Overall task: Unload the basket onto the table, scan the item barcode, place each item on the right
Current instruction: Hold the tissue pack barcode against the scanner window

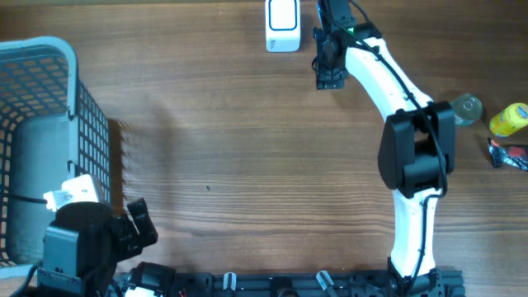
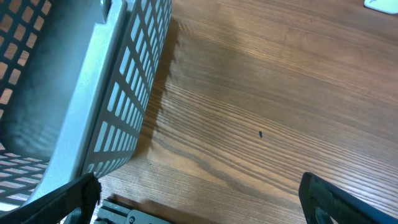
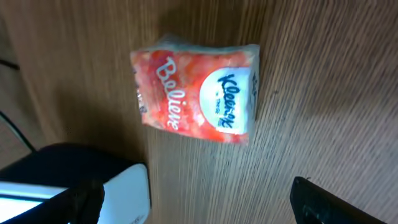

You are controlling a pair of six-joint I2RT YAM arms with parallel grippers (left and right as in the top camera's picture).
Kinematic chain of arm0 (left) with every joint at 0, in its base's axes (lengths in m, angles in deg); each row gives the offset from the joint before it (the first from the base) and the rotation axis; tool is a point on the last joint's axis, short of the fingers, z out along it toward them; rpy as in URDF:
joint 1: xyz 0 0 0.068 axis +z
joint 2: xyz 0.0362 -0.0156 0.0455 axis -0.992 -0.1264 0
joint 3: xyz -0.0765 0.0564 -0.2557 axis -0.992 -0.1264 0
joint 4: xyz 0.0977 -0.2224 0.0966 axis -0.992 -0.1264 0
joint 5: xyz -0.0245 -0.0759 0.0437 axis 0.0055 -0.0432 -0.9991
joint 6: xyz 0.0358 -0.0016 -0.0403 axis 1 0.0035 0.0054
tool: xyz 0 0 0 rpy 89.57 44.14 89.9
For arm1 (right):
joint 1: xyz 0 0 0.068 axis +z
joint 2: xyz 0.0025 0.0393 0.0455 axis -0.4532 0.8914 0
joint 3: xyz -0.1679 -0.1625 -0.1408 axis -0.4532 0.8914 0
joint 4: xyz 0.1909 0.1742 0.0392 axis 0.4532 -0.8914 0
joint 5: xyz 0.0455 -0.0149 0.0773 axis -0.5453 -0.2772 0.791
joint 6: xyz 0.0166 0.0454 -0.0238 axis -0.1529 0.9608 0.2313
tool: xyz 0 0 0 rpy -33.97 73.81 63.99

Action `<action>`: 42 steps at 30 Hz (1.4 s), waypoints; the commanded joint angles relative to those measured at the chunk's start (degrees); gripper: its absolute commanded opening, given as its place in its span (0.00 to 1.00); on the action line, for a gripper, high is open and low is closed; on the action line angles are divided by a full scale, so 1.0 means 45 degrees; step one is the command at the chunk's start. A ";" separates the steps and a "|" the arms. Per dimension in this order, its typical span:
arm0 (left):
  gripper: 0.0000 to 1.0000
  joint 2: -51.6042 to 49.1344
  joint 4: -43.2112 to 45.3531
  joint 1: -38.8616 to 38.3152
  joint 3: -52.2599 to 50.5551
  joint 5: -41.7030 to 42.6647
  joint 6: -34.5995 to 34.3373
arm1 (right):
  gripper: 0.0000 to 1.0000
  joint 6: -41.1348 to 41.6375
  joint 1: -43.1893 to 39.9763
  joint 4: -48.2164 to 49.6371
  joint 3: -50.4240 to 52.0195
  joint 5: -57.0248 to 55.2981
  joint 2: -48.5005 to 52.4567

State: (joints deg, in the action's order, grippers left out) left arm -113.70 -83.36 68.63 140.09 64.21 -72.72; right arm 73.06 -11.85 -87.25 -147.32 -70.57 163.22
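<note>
Lying flat on the brown wooden table [image 1: 247,165], the soft red-and-orange Kleenex tissue pack [image 3: 196,96] shows its printed face with the white logo oval upward. It sits near the white box-shaped scanner [image 1: 282,25], apart from it, with bare wood between the two in the right wrist view. There the scanner [image 3: 121,190] appears as a white rounded corner on a black base. From overhead the pack is hidden beneath the arm.

The right claw [image 3: 196,202] hangs above the pack, just to the right of the scanner, spread wide and released. Its dark fingertips [image 3: 84,199] stand at the edges of the wrist view with nothing between them, and neither touches the pack. In the overhead view this right claw [image 1: 330,76] is the black end of the white arm.

Well away from the scanner, at the table's near left corner, the left claw [image 1: 139,223] is also spread and empty, over bare wood beside the grey slotted plastic basket [image 1: 82,107]. Far to the scanner's right lie a yellow bottle [image 1: 509,120], a clear round object [image 1: 467,107] and a red-and-black packet [image 1: 507,154].
</note>
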 commanded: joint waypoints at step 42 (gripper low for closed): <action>1.00 0.0019 0.0039 0.0053 0.0024 -0.0321 -0.0165 | 0.61 -1.6538 -0.1156 0.4245 -0.0092 0.3847 0.0981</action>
State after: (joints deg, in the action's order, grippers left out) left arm -113.70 -83.36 68.63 140.09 63.32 -72.72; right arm 3.55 -17.19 -67.38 -147.78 -53.44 171.22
